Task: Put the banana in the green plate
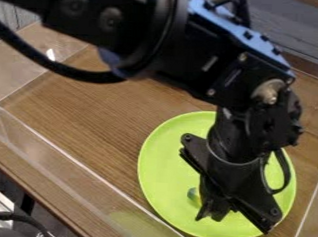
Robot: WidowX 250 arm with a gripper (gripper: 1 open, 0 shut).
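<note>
The green plate (167,151) lies on the wooden table at the lower right, large, round and lime green. My gripper (217,206) points straight down over the plate's near half, and its dark body hides much of the plate. Only a small yellow sliver of the banana (194,196) shows, at the left side of the fingertips just above the plate's surface. The fingers are shut, and the banana sits at them; the rest of it is hidden behind the gripper.
The black arm (152,40) crosses the top of the view from the upper left. A clear plastic wall (39,174) runs along the table's left and front edges. Bare wood (95,117) lies left of the plate.
</note>
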